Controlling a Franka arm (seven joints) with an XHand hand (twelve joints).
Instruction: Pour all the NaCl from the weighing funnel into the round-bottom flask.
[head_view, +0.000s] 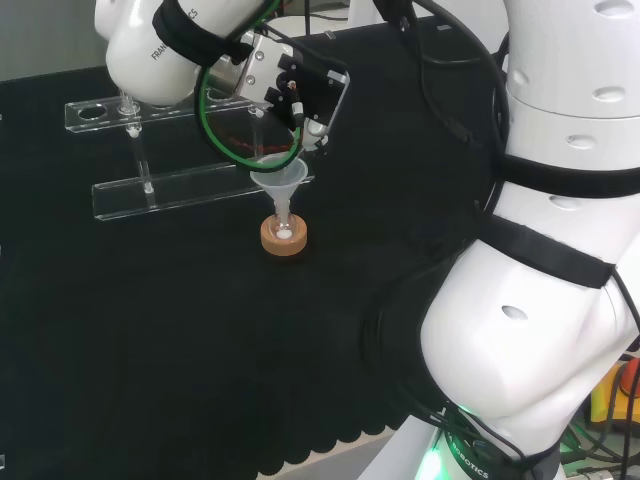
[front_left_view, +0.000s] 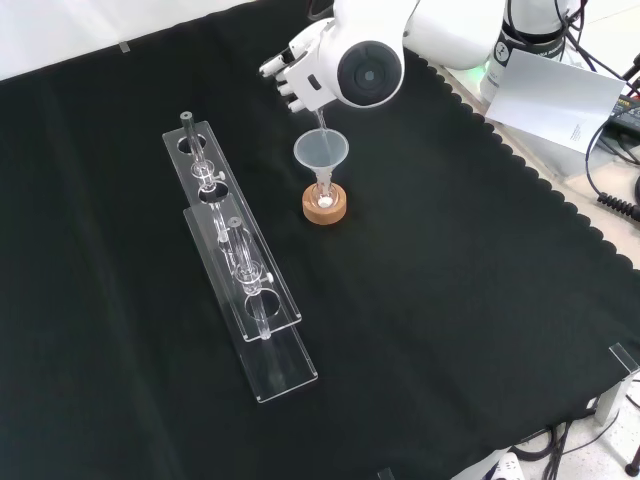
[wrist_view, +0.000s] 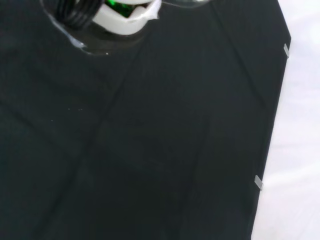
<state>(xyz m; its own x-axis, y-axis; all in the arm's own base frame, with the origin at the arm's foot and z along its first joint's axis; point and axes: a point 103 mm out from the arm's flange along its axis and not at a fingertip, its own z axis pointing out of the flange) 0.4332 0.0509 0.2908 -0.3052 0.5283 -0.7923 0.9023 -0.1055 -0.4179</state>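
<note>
A small round-bottom flask (head_view: 285, 229) sits in a cork ring (head_view: 284, 240) near mid-cloth, with a clear plastic funnel (head_view: 277, 181) in its neck. Just above it is the black and white hand (head_view: 303, 88), fingers curled round a clear weighing funnel (head_view: 293, 152) that is tipped with its spout down into the funnel's mouth. In the front view the hand (front_left_view: 296, 68) sits half behind the arm's grey-capped link. The weighing funnel's thin stem (front_left_view: 322, 118) reaches down to the funnel (front_left_view: 321, 150). White powder lies in the flask (front_left_view: 325, 201) on the cork ring (front_left_view: 326, 211).
A long clear two-tier acrylic rack (front_left_view: 243, 268) with glass pieces in it stands left of the flask in the front view; in the head view the rack is beyond it. A white sheet (front_left_view: 563, 98) lies past the cloth's scalloped edge. The wrist view shows cloth (wrist_view: 150, 150).
</note>
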